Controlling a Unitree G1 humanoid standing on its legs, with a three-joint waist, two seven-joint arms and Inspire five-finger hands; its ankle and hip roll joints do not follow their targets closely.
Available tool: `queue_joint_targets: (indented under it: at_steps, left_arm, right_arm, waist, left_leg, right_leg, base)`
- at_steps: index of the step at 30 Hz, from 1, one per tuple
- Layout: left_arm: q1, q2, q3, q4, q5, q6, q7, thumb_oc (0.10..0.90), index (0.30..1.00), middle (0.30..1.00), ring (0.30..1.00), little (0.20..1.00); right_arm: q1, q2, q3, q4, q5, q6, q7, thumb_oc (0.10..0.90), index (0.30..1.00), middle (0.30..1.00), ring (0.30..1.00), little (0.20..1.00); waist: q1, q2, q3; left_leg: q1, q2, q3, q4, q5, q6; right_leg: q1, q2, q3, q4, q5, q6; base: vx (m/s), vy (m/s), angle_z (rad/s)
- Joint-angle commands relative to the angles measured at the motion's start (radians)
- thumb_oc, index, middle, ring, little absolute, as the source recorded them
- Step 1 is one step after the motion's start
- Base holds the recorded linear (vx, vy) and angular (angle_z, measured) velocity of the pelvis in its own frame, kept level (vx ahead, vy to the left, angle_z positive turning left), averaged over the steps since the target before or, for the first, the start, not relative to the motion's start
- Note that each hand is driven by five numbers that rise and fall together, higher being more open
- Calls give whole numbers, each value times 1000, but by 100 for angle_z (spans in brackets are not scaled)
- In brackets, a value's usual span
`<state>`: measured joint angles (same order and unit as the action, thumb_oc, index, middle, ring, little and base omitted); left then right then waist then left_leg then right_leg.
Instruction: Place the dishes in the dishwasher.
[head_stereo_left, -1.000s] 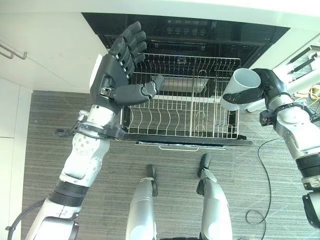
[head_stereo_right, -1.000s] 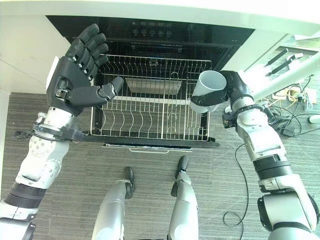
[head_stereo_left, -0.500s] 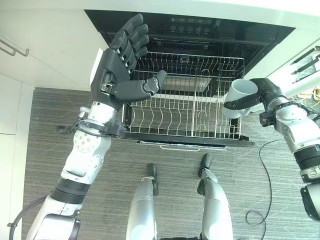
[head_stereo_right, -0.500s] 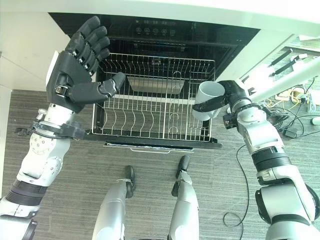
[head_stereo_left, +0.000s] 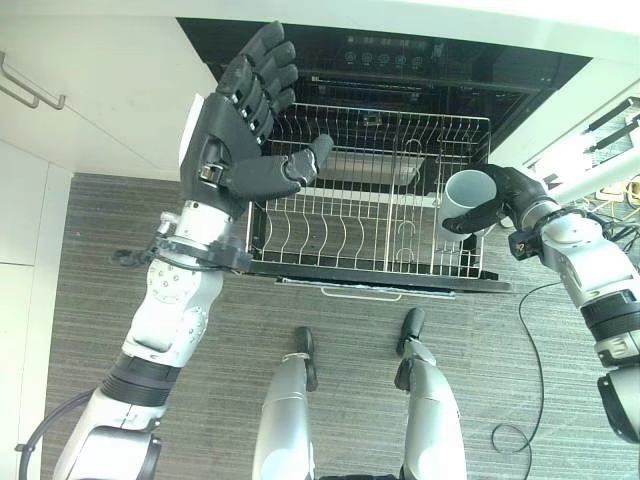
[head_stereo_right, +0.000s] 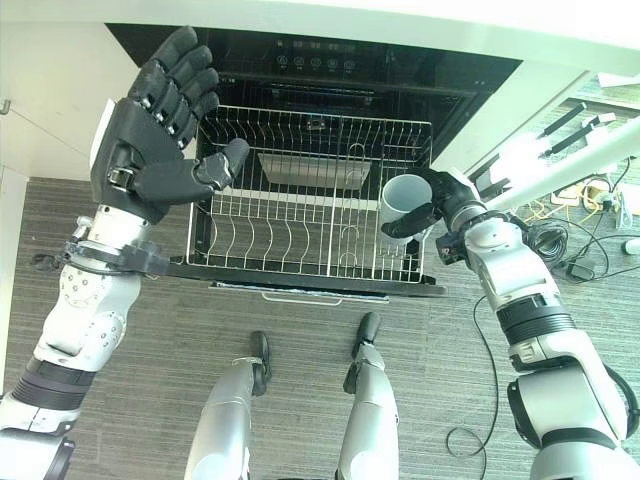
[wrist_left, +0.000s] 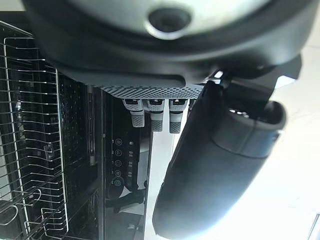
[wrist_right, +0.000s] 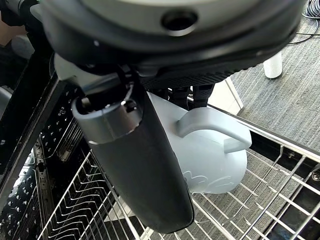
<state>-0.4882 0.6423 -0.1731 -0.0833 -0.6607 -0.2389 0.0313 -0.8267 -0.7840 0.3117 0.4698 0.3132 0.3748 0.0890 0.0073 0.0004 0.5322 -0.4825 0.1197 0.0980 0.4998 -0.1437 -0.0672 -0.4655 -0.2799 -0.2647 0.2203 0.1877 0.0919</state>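
The right hand (head_stereo_left: 510, 192) hides the mug's (head_stereo_left: 462, 203) far side, and its base touches the rack (head_stereo_left: 370, 215).

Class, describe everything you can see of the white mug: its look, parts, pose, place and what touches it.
The white mug looks smooth and glossy, like ceramic, with one looped handle on its side. Its open mouth faces upward and nothing shows inside it. The right hand is letting go of it, fingers and thumb opening round its body. It stands in the right end of the pulled-out wire rack of the open dishwasher.
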Motion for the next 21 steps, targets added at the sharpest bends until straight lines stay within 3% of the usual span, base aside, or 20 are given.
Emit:
queue_joint_targets:
  at_steps: [1,5,7,9,10,11,12,15,17,19,21]
  left_arm:
    - [-14,-31,-15,-129,1,-113,-26,800,900,900,900,900]
    - [-1,-29,-16,-130,3,-117,-29,800,900,900,900,900]
    - [6,-33,-16,-130,12,-115,-34,800,900,900,900,900]
    - [11,-30,-14,-127,7,-116,-34,800,900,900,900,900]
    - [12,-30,-21,-122,11,-125,-28,800,900,900,900,900]
    - [9,-37,-26,-119,15,-124,-17,800,900,900,900,900]
    - [7,-37,-32,-124,18,-117,-8,800,900,900,900,900]
    - [-8,-26,-48,-104,22,-123,15,800,900,900,900,900]
    - [-9,-29,-47,-108,27,-112,20,800,900,900,900,900]
    - [-10,-26,-46,-109,29,-111,20,800,900,900,900,900]
    - [-1,-19,-35,-122,18,-101,12,800,900,900,900,900]
  right_arm:
    - [-74,-41,-30,-105,-60,-77,-39,800,900,900,900,900]
    - [-73,-46,-49,-158,-56,-107,-82,800,900,900,900,900]
    - [-67,-44,-71,-218,-40,-83,-93,800,900,900,900,900]
    - [-63,-46,-77,-229,-131,-64,-77,800,900,900,900,900]
    - [-58,-44,-74,-248,33,-41,-100,800,900,900,900,900]
    - [-40,-19,-80,-246,-83,-37,-133,800,900,900,900,900]
    - [-24,-9,-78,-242,-113,-16,-102,800,900,900,900,900]
    - [-8,-20,-65,-263,-42,-18,-136,800,900,900,900,900]
    - [-1,-18,-76,-264,-130,-3,-162,800,900,900,900,900]
    - [-17,-42,-63,-243,-75,-3,-156,800,900,900,900,900]
    - [-18,-48,-63,-226,-129,6,-145,800,900,900,900,900]
  waist:
    - [31,22,-101]
    - [28,16,-103]
    - [24,13,-107]
    - [22,13,-109]
    - [18,12,-109]
    - [13,16,-110]
    - [12,13,-111]
    - [2,6,-113]
    - [2,3,-113]
    - [4,1,-112]
    - [11,2,-113]
  left_leg:
    - [169,-22,0,-200,-101,25]
    - [171,-20,1,-200,-102,26]
    - [172,-17,2,-200,-104,28]
    - [177,-15,4,-200,-106,27]
    - [177,-12,7,-200,-104,27]
    - [181,-11,14,-200,-105,25]
    - [182,-11,12,-200,-107,25]
    - [184,-5,23,-200,-107,29]
    - [186,-6,25,-200,-106,29]
    - [183,-5,25,-200,-104,29]
    - [181,-8,22,-200,-103,30]
  right_leg:
    - [8,2,-17,80,-214,99]
    - [13,7,-14,80,-216,99]
    - [15,11,-10,80,-218,99]
    - [19,16,-7,80,-219,98]
    - [20,16,-5,80,-218,97]
    - [22,17,-3,80,-220,96]
    - [23,19,3,80,-221,96]
    - [29,24,9,80,-222,95]
    - [35,26,9,80,-225,93]
    - [36,25,6,80,-224,94]
    - [38,25,4,80,-226,95]
  base:
    - [0,0,0]
    - [0,0,0]
    - [0,0,0]
    - [0,0,0]
    - [34,37,-1]
    - [36,34,0]
    - [49,39,-2]
    - [15,7,-1]
    - [0,0,0]
    - [-1,-2,-2]
    - [2,-11,-7]
